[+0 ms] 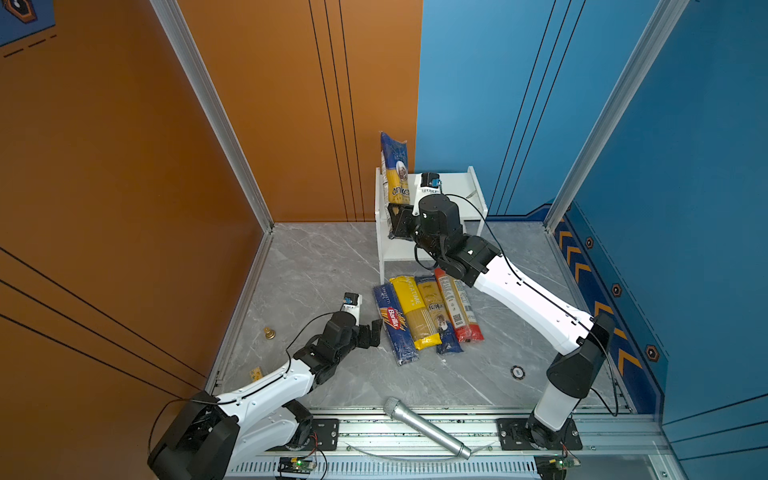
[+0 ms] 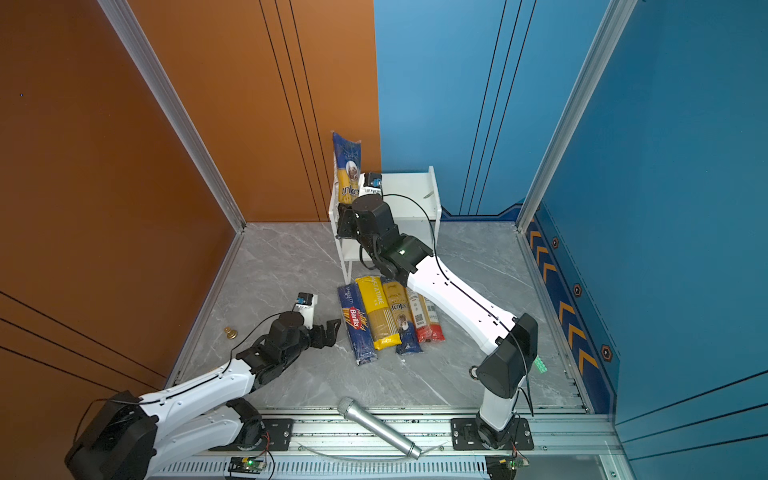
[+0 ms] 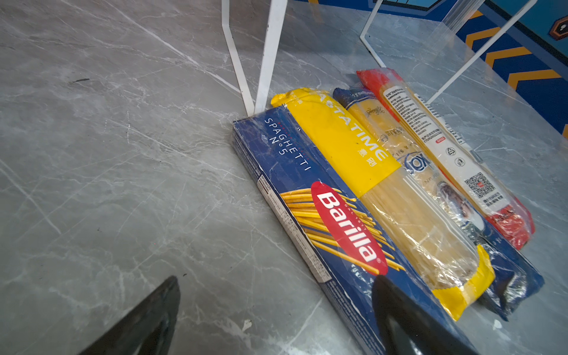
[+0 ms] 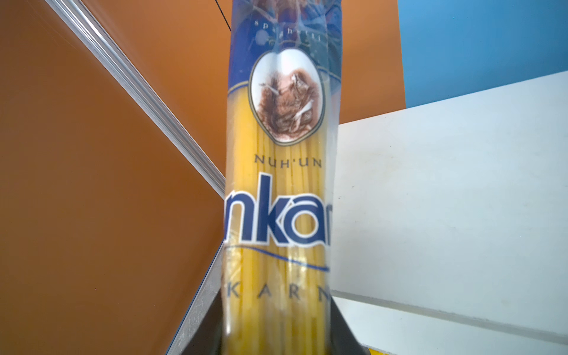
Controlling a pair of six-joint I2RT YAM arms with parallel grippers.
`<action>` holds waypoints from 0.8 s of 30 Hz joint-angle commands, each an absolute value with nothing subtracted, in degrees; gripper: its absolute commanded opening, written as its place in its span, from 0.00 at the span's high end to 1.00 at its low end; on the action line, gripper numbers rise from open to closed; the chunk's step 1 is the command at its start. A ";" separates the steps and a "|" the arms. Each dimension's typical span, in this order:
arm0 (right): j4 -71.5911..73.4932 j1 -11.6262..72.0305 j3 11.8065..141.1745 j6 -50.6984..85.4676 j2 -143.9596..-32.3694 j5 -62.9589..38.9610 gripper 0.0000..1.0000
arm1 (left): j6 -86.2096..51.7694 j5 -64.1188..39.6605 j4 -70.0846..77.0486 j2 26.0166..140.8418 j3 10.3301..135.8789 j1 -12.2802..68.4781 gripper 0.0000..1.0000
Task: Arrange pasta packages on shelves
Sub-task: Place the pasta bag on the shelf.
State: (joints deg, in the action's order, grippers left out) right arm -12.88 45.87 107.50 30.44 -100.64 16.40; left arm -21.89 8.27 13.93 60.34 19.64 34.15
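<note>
**Right tool has an ankara bag up at the rack; 4 bags flat on the tabletop**

Top views: in both top views the right tool (image 1: 395,222) (image 2: 345,220) is clamped on the low end of the held ankara bag (image 1: 395,166) (image 2: 347,166). The bag stands near upright at the left end of the white rack (image 1: 453,185) (image 2: 409,187), its top well above the top board. Can't tell if its bottom end rests on a board. The other 4 pkgs lie flat on the tabletop (image 1: 316,266) (image 2: 282,266) just in front of the rack, touching side by side. Left to right: Barilla bag (image 1: 395,326) (image 2: 357,326), yellow bag (image 1: 413,311) (image 2: 378,311), second ankara bag (image 1: 438,318) (image 2: 402,318), red-and-clear bag (image 1: 459,307) (image 2: 426,320). The left tool (image 1: 371,333) (image 2: 328,331) sits low just beside the Barilla bag, jaws apart, nothing in it. A silver microphone (image 1: 428,428) (image 2: 378,428) lies across the front edge, well apart from the bags.

Left wrist: the left tool's fingers (image 3: 144,325) are spread wide w/ bare tabletop btwn them. One overlaps the Barilla bag's near end, contact unclear. The rack's legs (image 3: 272,46) stand at the bags' far ends.

Right wrist: the held ankara bag (image 4: 276,184) rises from btwn the right tool's dark fingers (image 4: 344,335), which hug its sides. A white rack panel (image 4: 445,184) is just beside it.
</note>
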 commanded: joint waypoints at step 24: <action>-1.84 46.03 109.34 27.16 -102.15 23.61 1.00 | -20.65 7.03 14.74 59.50 20.13 34.63 0.02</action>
State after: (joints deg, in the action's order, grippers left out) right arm -11.05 45.93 107.50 28.47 -104.16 20.62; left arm -21.87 7.88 13.93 60.31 19.64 34.15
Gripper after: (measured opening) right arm 0.338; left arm 0.978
